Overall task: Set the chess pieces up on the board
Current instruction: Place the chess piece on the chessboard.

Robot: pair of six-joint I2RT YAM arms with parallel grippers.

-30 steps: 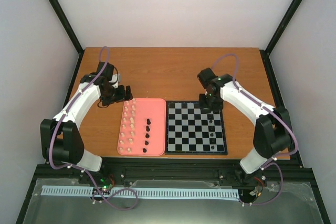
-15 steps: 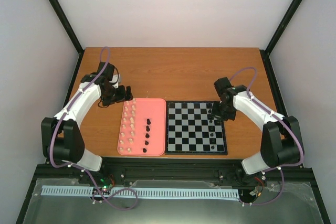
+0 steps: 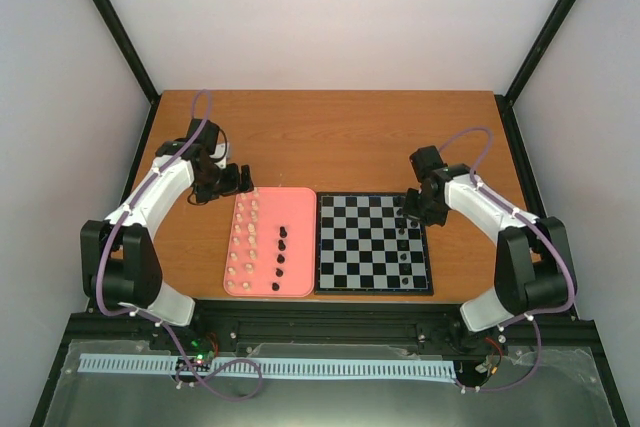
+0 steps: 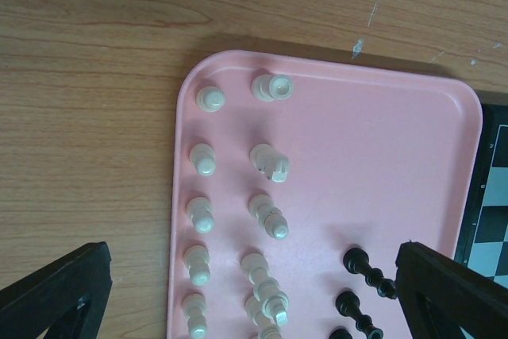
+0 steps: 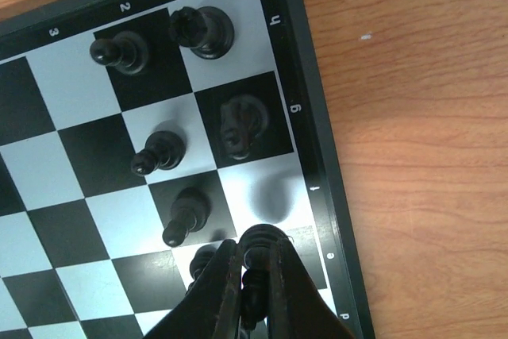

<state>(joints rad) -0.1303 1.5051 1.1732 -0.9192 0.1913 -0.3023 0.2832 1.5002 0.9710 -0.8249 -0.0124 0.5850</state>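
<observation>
1. The board [image 3: 355, 247] lies flat at the right of the table, its left edge just beside the pink tray [image 3: 300, 212]. I'll treat the thin dark border as my limit, since the work is in the edge column on the far right side.
2. The tray carries the cream-white pieces [image 4: 270, 160] in two rows, all upright. A few black pieces [image 4: 367, 269] stand upright near its right wall. Those are for later.
3. The left gripper [image 3: 235, 179] hovers over the tray's far left corner. Its jaws stand wide apart with nothing between them. I'd leave it parked there so the two arms don't crowd each other.
4. The right gripper [image 5: 252, 263] is over the board's right edge, fingers pinched almost together on a black piece.
5. That held black piece [image 5: 258, 237] hangs upright, its round base showing just past the fingertips. Several placed black pieces [image 5: 159, 152] stand close on its left, in the last two columns.
6. The pale edge square [image 5: 266, 196] just ahead looks free, with a shadow on it. I judge that to be the target. To do this well:
   - centre the piece over the square
   - come straight down until the base seats flat
   - part the fingers only slightly
   - lift straight up, because the neighbours are near enough to clip
</observation>
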